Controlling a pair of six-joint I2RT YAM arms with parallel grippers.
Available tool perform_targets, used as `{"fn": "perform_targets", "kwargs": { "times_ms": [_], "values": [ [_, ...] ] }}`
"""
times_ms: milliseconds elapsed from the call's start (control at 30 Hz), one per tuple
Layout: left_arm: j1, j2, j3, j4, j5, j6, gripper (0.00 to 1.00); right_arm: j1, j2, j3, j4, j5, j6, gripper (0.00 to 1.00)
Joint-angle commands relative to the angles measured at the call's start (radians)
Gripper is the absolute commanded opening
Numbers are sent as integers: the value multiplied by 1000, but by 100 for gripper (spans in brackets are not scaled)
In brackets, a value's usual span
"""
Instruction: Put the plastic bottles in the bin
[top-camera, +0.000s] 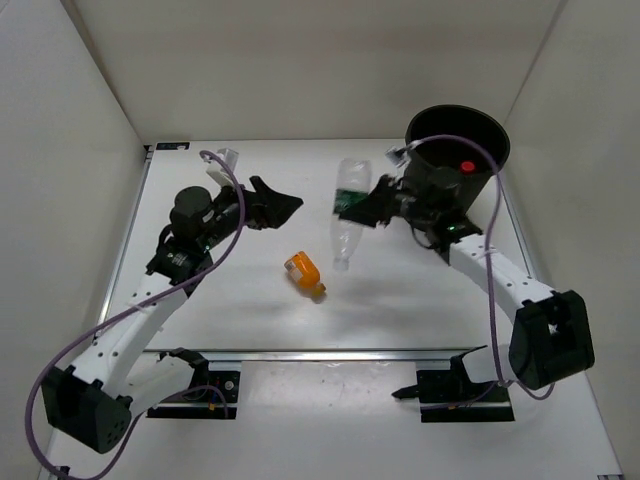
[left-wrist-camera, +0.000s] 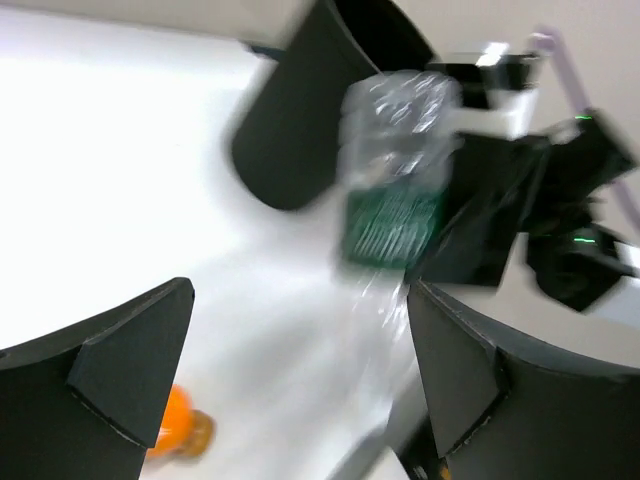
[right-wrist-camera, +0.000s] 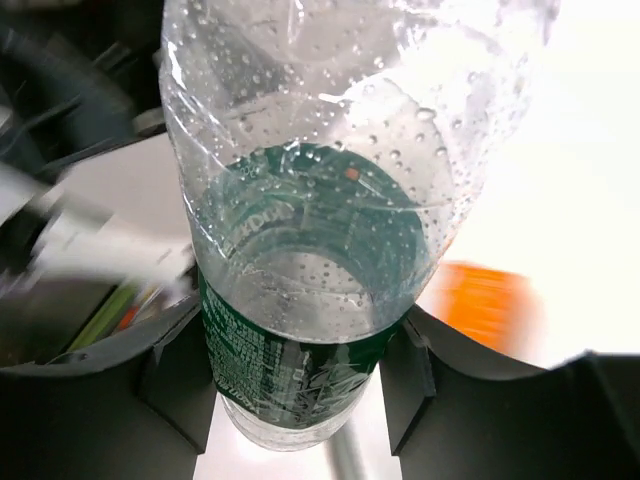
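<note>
My right gripper (top-camera: 362, 208) is shut on the clear bottle with a green label (top-camera: 347, 213), holding it off the table just left of the black bin (top-camera: 480, 140). The bottle fills the right wrist view (right-wrist-camera: 300, 250), clamped at its label between the fingers (right-wrist-camera: 180, 385). A red cap (top-camera: 466, 167) shows inside the bin. The squat orange bottle (top-camera: 304, 274) lies on the table near the middle; it also shows in the left wrist view (left-wrist-camera: 175, 425). My left gripper (top-camera: 285, 204) is open and empty, left of the green-label bottle (left-wrist-camera: 395, 190). The dark-label bottle is out of view.
White walls enclose the table on the left, back and right. The bin stands in the far right corner. A metal rail (top-camera: 320, 353) runs along the near edge between the arm bases.
</note>
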Motion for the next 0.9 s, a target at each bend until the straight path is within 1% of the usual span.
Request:
{"fn": "perform_targets", "kwargs": {
  "times_ms": [0,33,67,100,133,167,233,300,333,367,400,433,467,533,567,600,633,667,700,733,800,867],
  "values": [
    [-1,-59,115,-327,-237,105,99,-225,-90,154,-240,45,-168,31],
    [-9,-38,150,-429,-316,124,99,-261,-96,195,-329,89,-219,29],
    [-15,-18,168,-531,-354,122,98,-327,-90,285,-378,146,-274,31],
    [-23,25,188,-621,-410,121,99,-382,-72,377,-475,216,-329,31],
    [-29,77,204,-662,-450,112,98,-405,-46,477,-555,255,-358,32],
    [-43,109,210,-711,-464,101,99,-435,-30,522,-590,348,-410,31],
    [-87,210,198,-719,-458,93,98,-459,23,649,-652,531,-484,32],
    [-125,287,193,-694,-459,81,98,-476,75,712,-670,609,-533,32],
    [-135,336,202,-684,-461,70,99,-497,121,775,-693,630,-541,32],
    [-144,378,205,-671,-444,64,98,-510,181,792,-719,647,-540,32],
    [-152,410,222,-658,-448,55,99,-527,229,848,-751,654,-555,33],
    [-164,435,233,-655,-454,55,99,-539,252,895,-779,683,-558,34],
    [-175,473,266,-665,-462,65,98,-539,292,931,-804,728,-572,34],
    [-181,510,319,-699,-490,58,99,-535,335,955,-831,789,-613,36],
    [-173,511,328,-704,-499,56,99,-530,339,952,-830,829,-638,40],
    [-167,499,327,-696,-496,53,99,-527,353,955,-844,846,-656,53],
    [-165,486,318,-682,-485,50,99,-527,358,961,-845,876,-664,62],
    [-156,467,299,-661,-481,52,99,-527,370,967,-865,883,-667,81],
    [-149,441,282,-656,-481,46,99,-531,378,982,-880,886,-662,97],
    [-139,435,272,-648,-482,46,99,-528,379,989,-885,887,-659,99],
    [-130,409,265,-657,-475,49,99,-516,369,1004,-896,877,-658,99],
    [-121,401,264,-665,-485,52,99,-483,344,999,-893,886,-693,100]
  ]
}}
